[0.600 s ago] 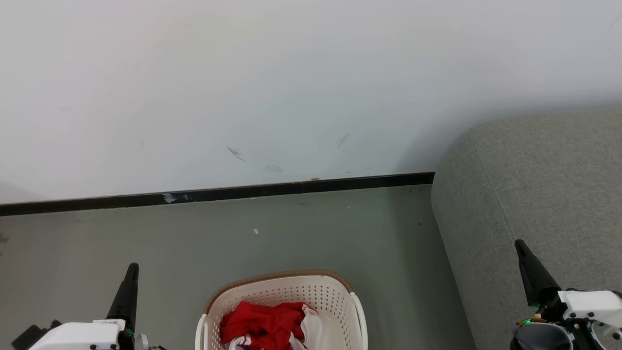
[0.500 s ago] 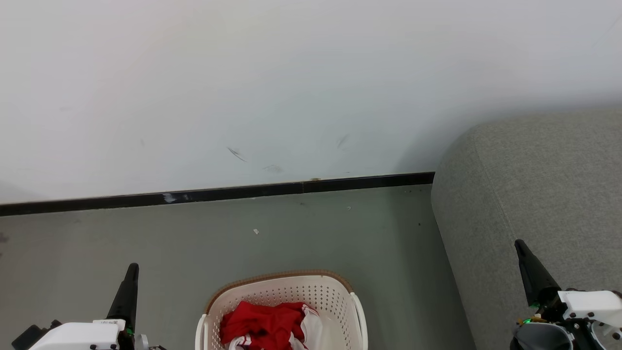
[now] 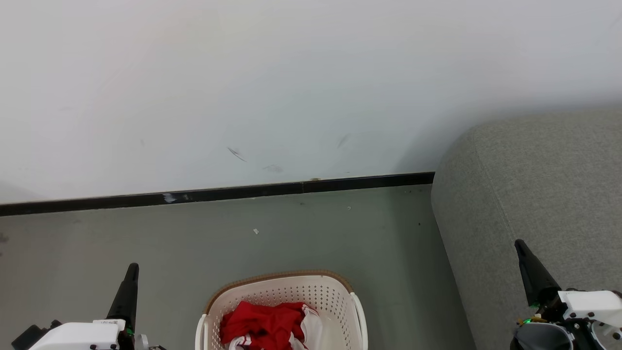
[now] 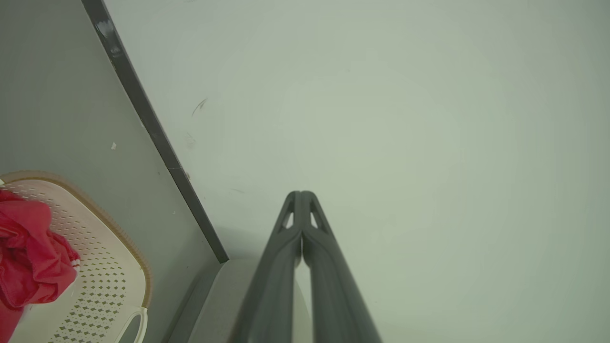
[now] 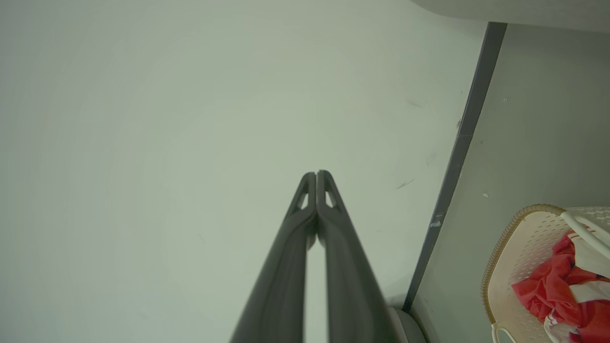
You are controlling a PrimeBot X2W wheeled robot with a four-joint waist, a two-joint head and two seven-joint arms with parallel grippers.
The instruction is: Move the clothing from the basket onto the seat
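Head view: left fingers (image 3: 125, 296) and right fingers (image 3: 534, 277) both pressed closed, empty, at near left and near right. Between them, clothing (image 3: 265, 328) lies bunched in the basket (image 3: 291, 290) on the floor (image 3: 194, 243). Seat (image 3: 544, 180) stands right of basket, not touching.

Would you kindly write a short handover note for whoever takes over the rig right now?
Left gripper: shut, holding nothing, left of the basket in the head view.
Right gripper: shut, holding nothing, at the lower right by the seat.
Clothing: red and white, bunched inside the basket, which stands on the floor left of the seat.
Done: nothing moved; no clothing lies on the part of the seat in view.
Left: lift the clothing out of the basket and lay it on the seat.
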